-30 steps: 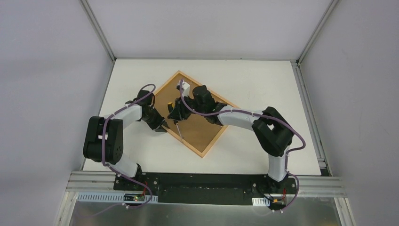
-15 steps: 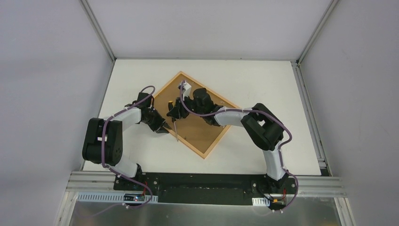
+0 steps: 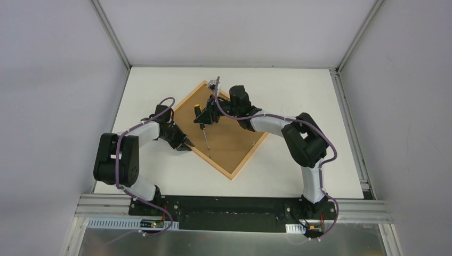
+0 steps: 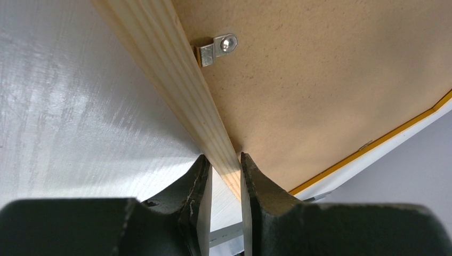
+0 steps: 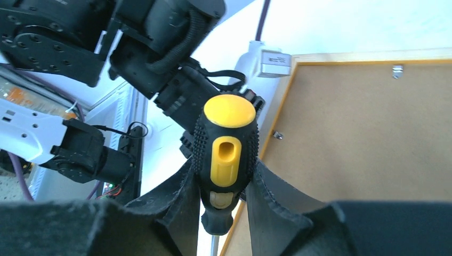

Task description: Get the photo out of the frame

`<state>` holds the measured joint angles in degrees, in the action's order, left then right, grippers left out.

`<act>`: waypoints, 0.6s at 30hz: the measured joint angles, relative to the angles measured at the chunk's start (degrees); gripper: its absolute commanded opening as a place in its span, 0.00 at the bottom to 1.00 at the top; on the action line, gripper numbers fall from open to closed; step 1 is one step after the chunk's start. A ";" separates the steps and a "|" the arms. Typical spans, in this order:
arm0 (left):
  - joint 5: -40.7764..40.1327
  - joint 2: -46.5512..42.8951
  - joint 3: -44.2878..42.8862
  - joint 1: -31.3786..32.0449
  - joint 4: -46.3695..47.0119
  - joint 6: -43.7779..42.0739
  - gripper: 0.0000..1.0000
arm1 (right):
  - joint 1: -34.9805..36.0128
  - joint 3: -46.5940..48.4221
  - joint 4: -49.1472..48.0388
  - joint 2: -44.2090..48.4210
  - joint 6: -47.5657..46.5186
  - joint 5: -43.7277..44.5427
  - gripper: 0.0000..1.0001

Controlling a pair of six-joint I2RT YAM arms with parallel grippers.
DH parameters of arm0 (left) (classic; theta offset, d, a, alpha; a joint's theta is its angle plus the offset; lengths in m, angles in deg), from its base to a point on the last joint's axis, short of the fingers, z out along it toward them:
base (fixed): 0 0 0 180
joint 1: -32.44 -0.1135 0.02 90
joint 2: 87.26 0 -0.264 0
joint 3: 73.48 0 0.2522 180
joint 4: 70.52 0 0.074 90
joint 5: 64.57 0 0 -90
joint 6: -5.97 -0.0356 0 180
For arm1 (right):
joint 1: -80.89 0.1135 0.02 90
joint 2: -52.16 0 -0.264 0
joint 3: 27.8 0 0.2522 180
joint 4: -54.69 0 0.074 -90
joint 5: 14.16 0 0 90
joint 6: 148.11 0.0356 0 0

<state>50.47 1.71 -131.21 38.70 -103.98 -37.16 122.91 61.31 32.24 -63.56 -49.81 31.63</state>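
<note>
The frame lies face down on the table as a diamond, its pale wooden rail and thin orange edge showing. A brown backing board fills it and hides the photo. My left gripper is shut on the frame's left rail, one finger on each side of the wood. My right gripper hangs over the board's left half, shut on a screwdriver with a black and yellow handle. Its shaft slants down toward the board near the left rail.
Small metal clips sit on the rails over the backing board. The left arm is close beside the screwdriver. White tabletop surrounds the frame, with walls at the back and sides.
My right gripper has carried the screwdriver toward the far side of the board, and the right arm has stretched out. The left gripper keeps its hold on the rail, unmoved.
</note>
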 measured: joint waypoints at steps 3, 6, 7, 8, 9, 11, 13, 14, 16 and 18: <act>0.17 0.09 0.00 0.00 0.04 0.04 0.00 | 0.48 1.38 -0.11 -0.63 0.04 -1.81 0.00; 0.52 0.28 0.00 0.00 0.13 0.15 0.00 | 1.01 1.57 -0.44 -1.55 0.04 -2.51 0.00; 0.61 0.31 0.00 0.00 0.15 0.22 0.00 | 1.09 1.57 -0.44 -1.99 0.04 -2.64 0.00; 0.66 0.31 0.02 0.00 0.15 0.22 0.00 | 1.22 1.60 -0.42 -2.45 0.04 -2.67 0.00; 0.70 0.35 0.00 0.00 0.17 0.24 0.00 | 1.29 1.60 -0.44 -2.93 0.02 -2.78 0.00; 0.76 0.39 0.02 0.00 0.20 0.26 0.00 | 1.38 1.79 -0.42 -3.93 0.00 -2.80 0.00; 0.92 0.44 0.00 0.00 0.20 0.26 0.00 | 1.38 1.88 -0.39 -5.01 -0.04 -2.78 0.00; 1.05 0.52 0.00 0.00 0.24 0.28 0.00 | 1.38 1.88 -0.15 -5.42 -0.17 -2.84 0.00; 1.46 0.72 0.00 0.00 0.33 0.37 0.00 | 1.38 1.88 0.42 -5.88 -0.70 -3.08 0.00; 1.66 0.83 0.00 0.00 0.37 0.46 0.00 | 1.38 1.88 0.94 -5.97 -1.20 -3.32 0.00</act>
<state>52.13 2.54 -131.21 38.70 -103.61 -36.70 124.29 63.19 33.18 -69.53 -51.01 28.31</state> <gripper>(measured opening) 0.217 0.341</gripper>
